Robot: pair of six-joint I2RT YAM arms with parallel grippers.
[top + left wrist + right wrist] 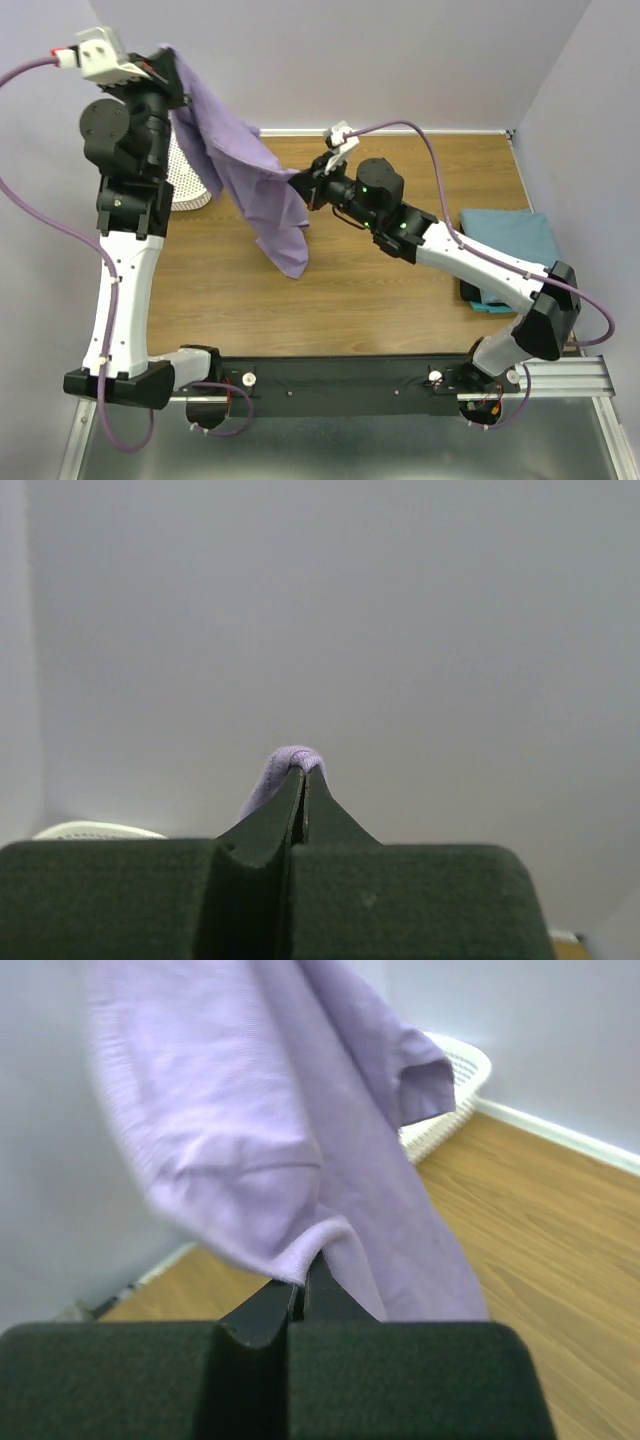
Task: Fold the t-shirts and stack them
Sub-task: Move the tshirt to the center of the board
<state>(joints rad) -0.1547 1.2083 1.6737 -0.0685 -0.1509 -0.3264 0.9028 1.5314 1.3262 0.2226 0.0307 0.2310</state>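
1. The wooden counter [380,290] has bare wood across its middle and near edge. I judge this the spot where the hanging shirt should be spread for folding.
2. The lavender t-shirt [240,170] hangs in the air above the counter's far-left part. It stretches from a high point over the far-left corner down toward the middle of the far edge, and its loose lower end dangles just above the wood. Held at 2 points like this, the cloth opens out instead of bunching.
3. The teal t-shirt [505,240] lies folded flat at the right edge, well apart from the lavender one. It probably serves as the base of the stack.
4. The white mesh basket [190,185] sits in the far-left corner, partly hidden behind the hanging cloth.
5. The right gripper [305,1265] is clenched on an edge of the lavender shirt, with its jaws pressed together on the fabric.
6. The left gripper [303,770] is raised high and clenched on a small fold of lavender cloth that pokes out above its tips.
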